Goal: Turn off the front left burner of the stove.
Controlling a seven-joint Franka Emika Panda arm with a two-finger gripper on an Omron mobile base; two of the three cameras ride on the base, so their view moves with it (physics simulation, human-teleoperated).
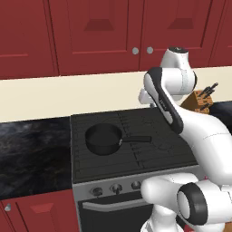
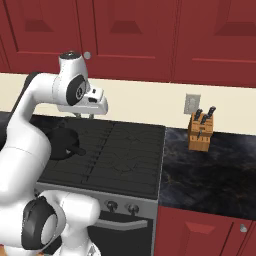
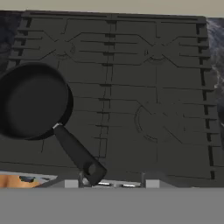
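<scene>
Red cabinets backed a dark bench holding the stove [image 1: 136,170]. The jaws [image 2: 86,115] hung open, empty, above the cooktop's rear. Below them, at nine o'clock in the hand view, a black pan [image 3: 33,103] covered the front left burner [image 1: 103,138]. A knife block [image 2: 201,131] stood to the right of the stove.

My arm [image 1: 181,122] is glossy white, built of thick rounded segments with dark grey bands at the joints. A black stripe runs along one upper link. Round dark caps close the big joints lower down, and my hand [image 2: 95,102] is a white blocky piece.
</scene>
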